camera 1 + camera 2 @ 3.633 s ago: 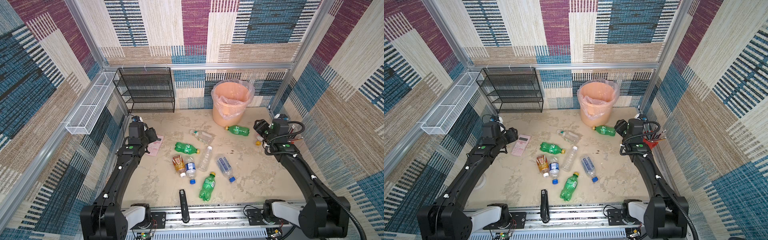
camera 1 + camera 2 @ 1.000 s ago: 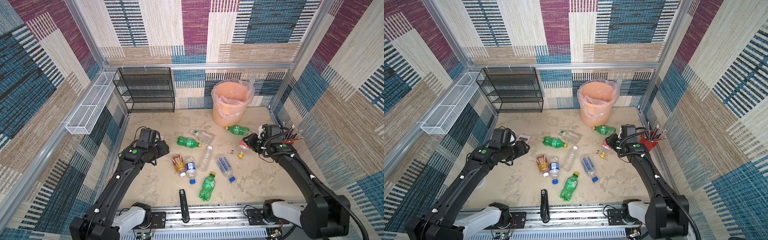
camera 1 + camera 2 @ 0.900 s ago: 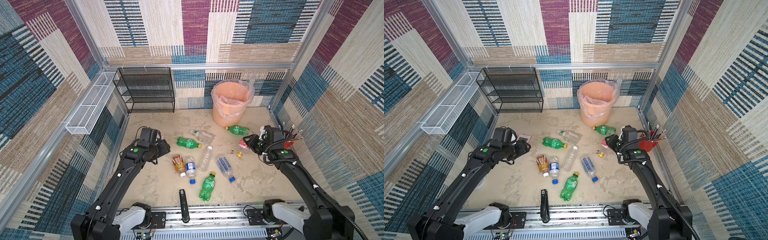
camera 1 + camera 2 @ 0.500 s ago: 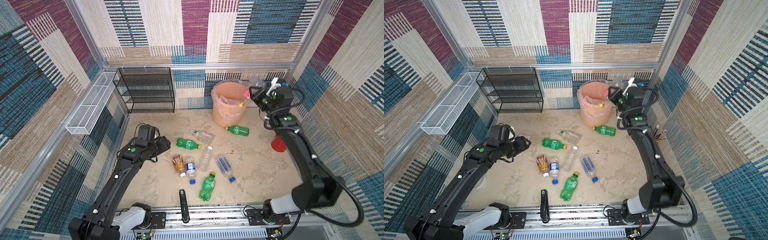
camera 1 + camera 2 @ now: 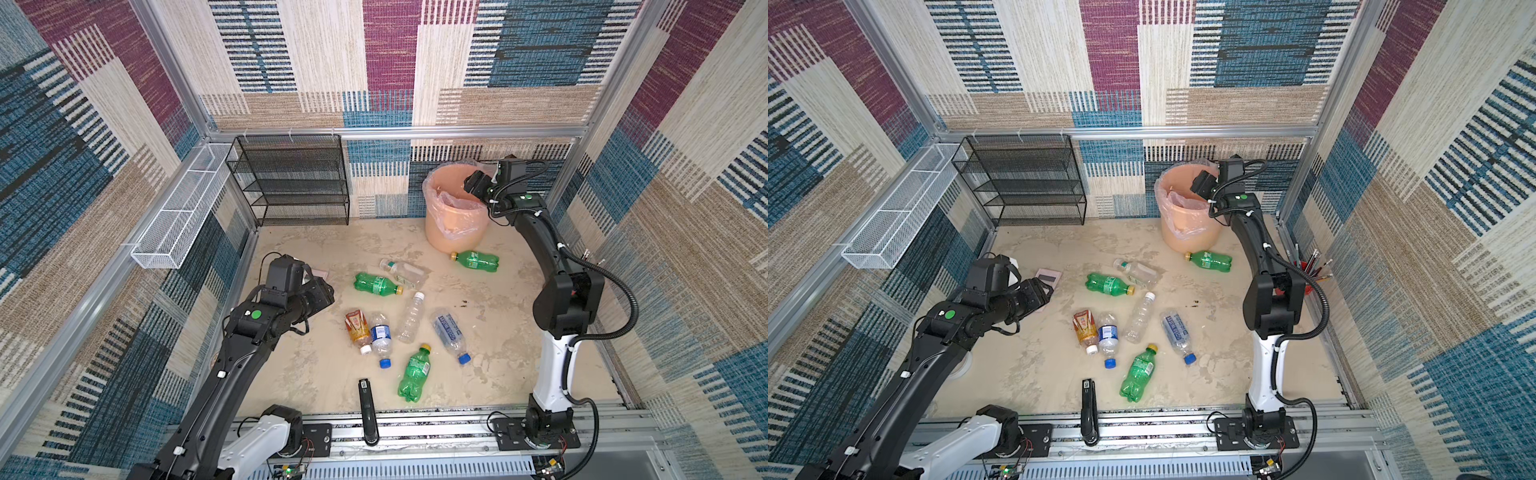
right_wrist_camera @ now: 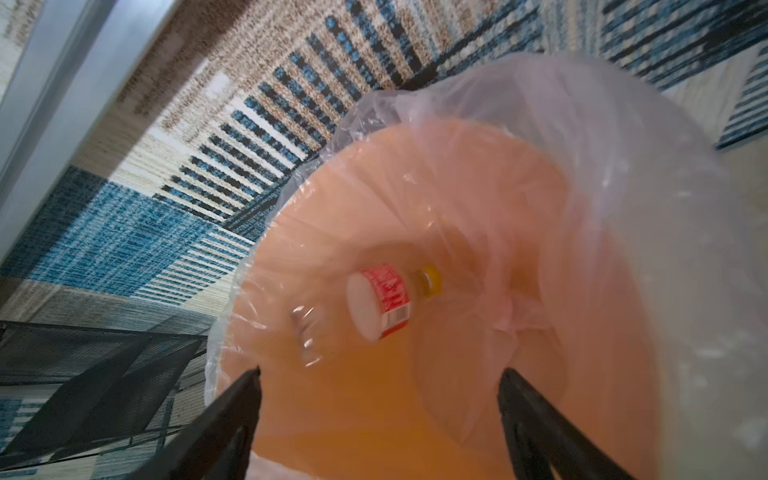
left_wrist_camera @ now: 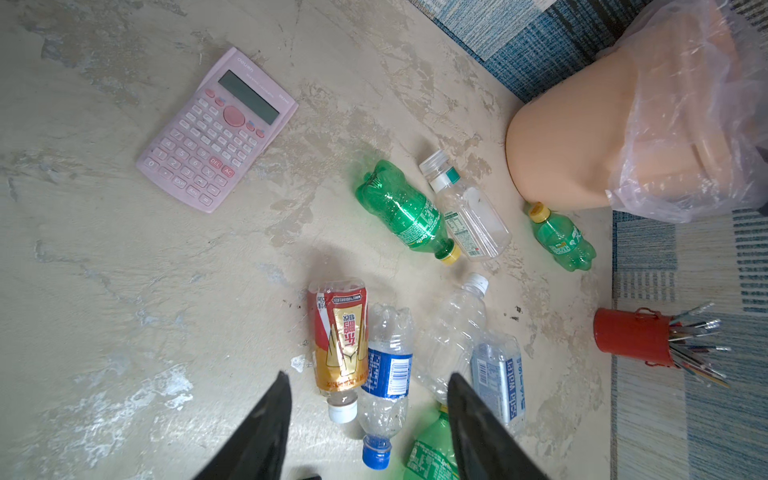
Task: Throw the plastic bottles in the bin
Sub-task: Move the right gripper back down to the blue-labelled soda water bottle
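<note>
Right jaws: spread wide, holding nothing, above the mouth of the round peach-orange plastic bin (image 5: 455, 232) with clear bag liner, far right. Within the bin: small red-labelled plastic bottle with yellow cap (image 6: 384, 301), blurred.
Left jaws: parted slightly, holding nothing, hovering mid-left above the mottled beige tabletop (image 5: 316, 374), near a pink calculator (image 7: 216, 129).
Lying on the tabletop, centre: amber bottle with red label (image 5: 356, 326); clear blue-capped bottle (image 5: 381, 338) touching it; second blue-capped bottle (image 5: 449, 334); clear white-capped bottle (image 5: 410, 318); clear squarish bottle (image 5: 403, 270); green yellow-capped bottle (image 5: 376, 284); second green bottle (image 5: 413, 372), nearer; third green bottle (image 5: 476, 261), just beside the bin's base.
Near edge: black stapler (image 5: 365, 409).
</note>
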`<state>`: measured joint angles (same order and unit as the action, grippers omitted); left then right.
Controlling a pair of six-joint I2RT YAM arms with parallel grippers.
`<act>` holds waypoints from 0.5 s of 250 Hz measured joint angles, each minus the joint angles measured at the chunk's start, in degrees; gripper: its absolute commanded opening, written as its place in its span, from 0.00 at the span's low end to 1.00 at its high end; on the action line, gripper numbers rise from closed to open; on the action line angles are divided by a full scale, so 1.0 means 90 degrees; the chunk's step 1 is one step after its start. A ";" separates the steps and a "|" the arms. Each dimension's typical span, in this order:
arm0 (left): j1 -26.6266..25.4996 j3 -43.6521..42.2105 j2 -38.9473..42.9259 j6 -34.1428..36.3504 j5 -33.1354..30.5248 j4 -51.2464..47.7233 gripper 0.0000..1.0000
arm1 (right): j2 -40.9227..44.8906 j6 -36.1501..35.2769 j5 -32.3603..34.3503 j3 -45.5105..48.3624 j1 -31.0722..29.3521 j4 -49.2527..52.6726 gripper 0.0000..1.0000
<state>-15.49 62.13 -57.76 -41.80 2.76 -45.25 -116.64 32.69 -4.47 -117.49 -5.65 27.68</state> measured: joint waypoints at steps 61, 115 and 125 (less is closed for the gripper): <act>0.0000 0.0000 -0.0206 0.0000 0.0000 0.0005 0.61 | 0.4367 -0.0206 -0.0007 0.3232 0.0005 0.0257 0.81; 0.0000 0.0000 -0.0627 0.0000 0.0153 0.0027 0.61 | 0.6540 0.0236 -0.0177 0.5795 -0.0029 0.0474 0.71; 0.0000 0.0000 -0.0682 -0.0005 0.0236 0.0029 0.61 | 0.6659 0.0296 -0.0219 0.6222 -0.0036 0.0984 0.72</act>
<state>-15.49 62.13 -63.90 -41.85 4.89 -44.99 -56.71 35.35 -6.44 -61.49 -5.98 36.53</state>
